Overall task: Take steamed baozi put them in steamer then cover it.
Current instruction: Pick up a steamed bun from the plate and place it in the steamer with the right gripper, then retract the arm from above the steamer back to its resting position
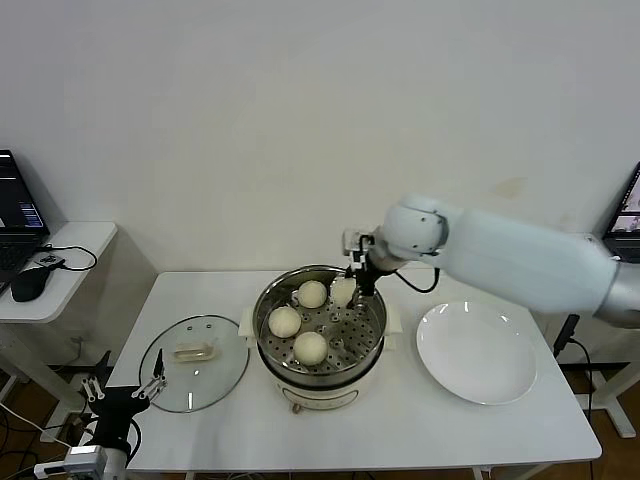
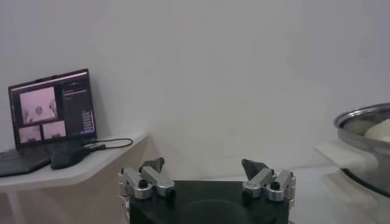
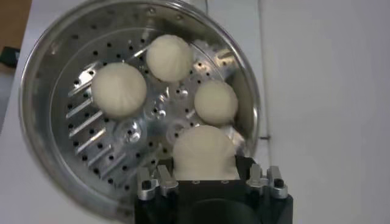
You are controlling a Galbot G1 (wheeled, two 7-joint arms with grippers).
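In the centre of the head view, the round shiny steel steamer on its cream-white base [image 1: 320, 335] holds three small cream-white baozi on the perforated tray [image 1: 310, 346], and the right claw [image 1: 350, 290] hangs over the far rim, clamped on the fourth bun [image 3: 204, 155]. The step in hand looks like setting this last bun down. To do it well, lower it into the bare patch of tray beside the others, clear of the steel wall, then part the fingers gently so the soft dough is not dragged. The clear glass lid with its cream bar handle [image 1: 195, 361] lies on the white desk [image 1: 400, 430] at lower left. The left claw [image 2: 207, 179] waits there, fingers apart. A flat white plate [image 1: 478, 352] sits at right.
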